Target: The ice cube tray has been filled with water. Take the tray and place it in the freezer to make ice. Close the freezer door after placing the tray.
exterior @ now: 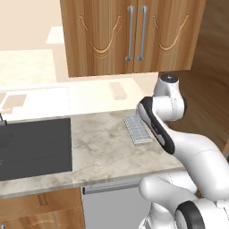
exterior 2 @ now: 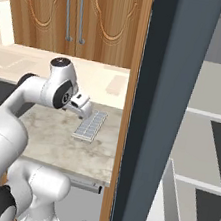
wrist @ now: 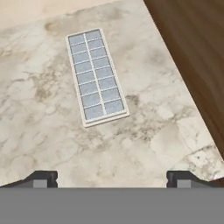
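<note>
On marble counter (wrist: 52, 122), ice cube tray (wrist: 96, 77) lies flat, untouched; gripper (wrist: 112, 178) above, jaws wide apart, fingertips barely visible. Arm partly hides tray in left base view.

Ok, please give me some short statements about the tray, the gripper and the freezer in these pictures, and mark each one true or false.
1. The ice cube tray lies flat on the marble counter. True.
2. The gripper is shut on the tray. False: its fingers stand wide open and apart from the tray, which lies untouched ahead of them.
3. The tray has two rows of small compartments. True.
4. The tray already rests on a freezer shelf. False: it is on the counter; the freezer shelves in the right base view carry no tray.
5. The freezer door is closed. False: it stands open, and the light shelves show behind it.
</note>
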Robot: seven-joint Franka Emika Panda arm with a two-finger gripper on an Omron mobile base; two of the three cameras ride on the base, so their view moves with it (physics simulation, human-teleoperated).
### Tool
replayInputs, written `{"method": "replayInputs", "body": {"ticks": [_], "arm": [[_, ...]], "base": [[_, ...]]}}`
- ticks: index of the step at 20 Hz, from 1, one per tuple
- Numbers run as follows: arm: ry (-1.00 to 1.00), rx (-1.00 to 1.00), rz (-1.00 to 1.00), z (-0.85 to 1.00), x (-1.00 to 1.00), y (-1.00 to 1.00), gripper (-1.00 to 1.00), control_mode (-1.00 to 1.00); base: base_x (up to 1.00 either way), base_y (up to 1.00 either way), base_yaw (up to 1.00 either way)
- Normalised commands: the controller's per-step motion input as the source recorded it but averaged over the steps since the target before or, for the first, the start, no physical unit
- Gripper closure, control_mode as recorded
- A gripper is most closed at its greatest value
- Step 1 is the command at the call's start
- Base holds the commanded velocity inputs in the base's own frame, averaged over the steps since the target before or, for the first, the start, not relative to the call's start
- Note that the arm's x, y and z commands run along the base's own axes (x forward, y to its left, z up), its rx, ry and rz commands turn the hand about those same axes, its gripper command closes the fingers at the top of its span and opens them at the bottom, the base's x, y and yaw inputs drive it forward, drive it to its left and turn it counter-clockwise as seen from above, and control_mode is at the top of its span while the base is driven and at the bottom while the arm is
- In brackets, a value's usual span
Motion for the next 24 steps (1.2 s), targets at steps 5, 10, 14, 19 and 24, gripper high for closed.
{"method": "replayInputs", "body": {"ticks": [5, 10, 14, 19, 24], "arm": [[0.00, 0.09, -0.24, -0.27, -0.02, 0.00, -1.00, -1.00], [0.00, 0.23, -0.20, -0.16, -0.05, -0.01, -1.00, -1.00], [0.00, 0.22, -0.23, -0.13, -0.01, 0.00, -1.00, -1.00], [-0.05, 0.14, -0.15, -0.09, 0.00, 0.00, -1.00, -1.00], [-0.10, 0.05, -0.03, -0.16, 0.00, -0.01, -1.00, -1.00]], "base": [[0.00, 0.00, 0.00], [0.00, 0.00, 0.00], [0.00, 0.00, 0.00], [0.00, 0.00, 0.00], [0.00, 0.00, 0.00]]}}
